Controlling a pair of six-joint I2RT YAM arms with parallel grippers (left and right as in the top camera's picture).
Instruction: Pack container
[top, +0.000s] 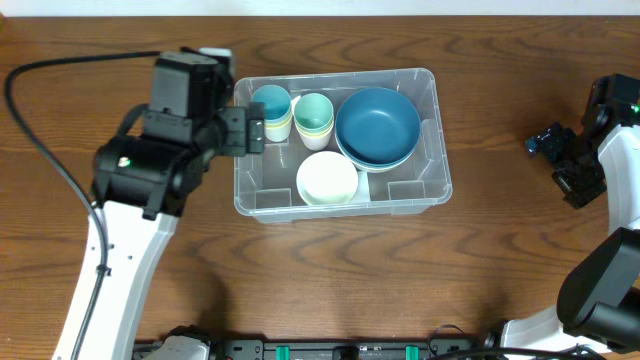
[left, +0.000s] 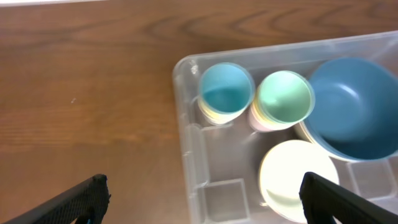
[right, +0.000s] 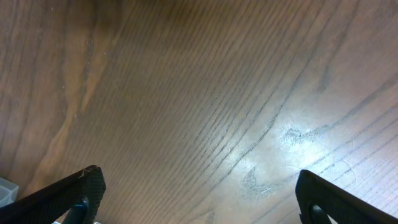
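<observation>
The container (top: 345, 209) sits mid-table (top: 300, 290); inside, a blue cup (top: 270, 103) stands in the far left corner, stacked on paler cups; a green cup (top: 314, 112) stack is just right of it; a blue bowl (top: 377, 122) fills the far right; a white bowl (top: 327, 177) lies near the front wall; the left gripper (top: 256, 133) hovers at the container's left rim beside the blue cup, fingers wide apart, holding nothing; the right gripper (top: 540, 145) hangs over bare wood well right of the container, fingers wide apart and empty.
</observation>
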